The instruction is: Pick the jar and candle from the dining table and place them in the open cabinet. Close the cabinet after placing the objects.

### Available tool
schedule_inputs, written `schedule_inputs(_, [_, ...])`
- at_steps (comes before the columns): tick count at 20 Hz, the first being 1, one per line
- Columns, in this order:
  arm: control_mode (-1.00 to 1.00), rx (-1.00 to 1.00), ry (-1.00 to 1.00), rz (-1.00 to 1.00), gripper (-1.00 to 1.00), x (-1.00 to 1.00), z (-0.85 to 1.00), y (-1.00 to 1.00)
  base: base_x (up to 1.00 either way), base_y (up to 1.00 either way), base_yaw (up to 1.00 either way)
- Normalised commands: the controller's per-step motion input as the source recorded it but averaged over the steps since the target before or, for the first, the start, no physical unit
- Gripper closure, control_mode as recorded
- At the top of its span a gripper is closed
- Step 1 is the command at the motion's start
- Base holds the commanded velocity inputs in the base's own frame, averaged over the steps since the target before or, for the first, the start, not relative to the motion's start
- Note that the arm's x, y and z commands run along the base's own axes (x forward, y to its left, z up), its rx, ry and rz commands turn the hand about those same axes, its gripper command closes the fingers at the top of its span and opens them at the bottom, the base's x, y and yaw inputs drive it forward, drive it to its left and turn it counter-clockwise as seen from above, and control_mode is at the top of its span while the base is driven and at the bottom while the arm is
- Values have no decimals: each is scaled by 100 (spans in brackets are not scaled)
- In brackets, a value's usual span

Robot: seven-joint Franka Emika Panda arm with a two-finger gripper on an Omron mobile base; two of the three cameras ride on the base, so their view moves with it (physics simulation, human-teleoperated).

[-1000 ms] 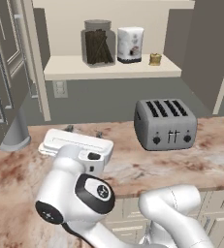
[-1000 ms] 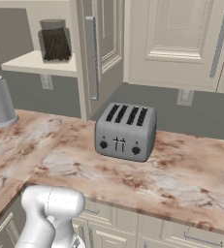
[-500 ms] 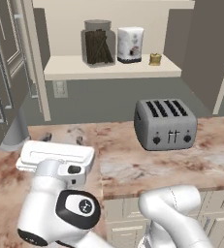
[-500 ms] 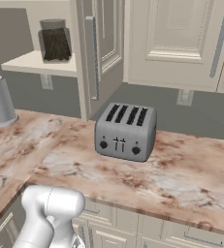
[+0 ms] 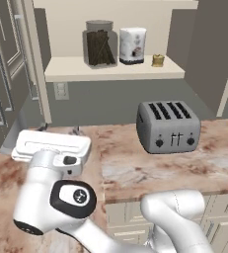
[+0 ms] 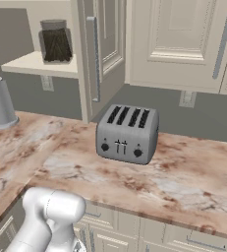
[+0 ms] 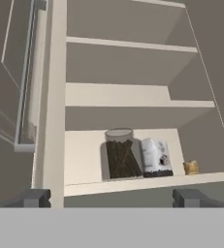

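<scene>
The jar [image 5: 100,43] [image 6: 55,41] [image 7: 121,154] stands on the lowest shelf of the open cabinet [image 5: 113,69] [image 7: 84,150], at its left. The tiny yellow candle [image 5: 158,60] [image 7: 191,167] sits on the same shelf at the right. Both cabinet doors hang open: the left door [image 7: 16,72] and the right door [image 6: 99,54]. My gripper [image 5: 58,130] [image 7: 111,198] is open and holds nothing, low over the counter and below the shelf, left of the jar, pointing up into the cabinet. The dining table is out of view.
A white patterned canister [image 5: 132,45] [image 7: 154,157] stands between jar and candle. A grey toaster [image 5: 169,127] [image 6: 127,133] sits on the marbled counter [image 6: 174,182] under the cabinet. A grey cylinder [image 6: 1,102] stands at the counter's left. Closed cream cabinets [image 6: 184,34] hang to the right.
My hand has swung left over the counter in the left base view. The jaws stayed open; jar, candle and doors have not moved.
</scene>
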Motion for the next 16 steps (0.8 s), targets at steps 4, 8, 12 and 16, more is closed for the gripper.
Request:
schedule_inputs(4, [-100,-1,-5,0,-100,8,6,19,0,0,0])
schedule_inputs(8, [-100,-1,-5,0,-100,5,0,25,0,0,0])
schedule_inputs(12, [-100,-1,-3,0,-100,20,4,25,0,0,0])
schedule_inputs(16, [-100,0,-1,0,-100,33,4,13,0,0,0])
